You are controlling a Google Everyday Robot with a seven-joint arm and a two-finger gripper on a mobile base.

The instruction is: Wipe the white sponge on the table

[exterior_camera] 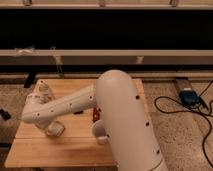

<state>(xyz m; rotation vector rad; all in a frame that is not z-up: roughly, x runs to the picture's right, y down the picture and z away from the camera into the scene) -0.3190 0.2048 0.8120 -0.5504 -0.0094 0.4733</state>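
Observation:
The table (50, 152) is a light wooden top of long planks, seen from above. My white arm reaches left across it from the big white link at the right. My gripper (55, 129) is at the arm's low end, down at the table's left-middle. A small off-white pad, apparently the white sponge (58, 130), shows right at the gripper tip against the wood. Whether it is held or only pressed under the gripper I cannot tell. The arm hides most of the table's centre.
A small clear bottle (44, 88) stands at the table's back left corner. A translucent cup (98, 132) and a small red-orange object (95, 114) sit beside the arm's big link. A blue device (189, 95) with black cables lies on the floor to the right.

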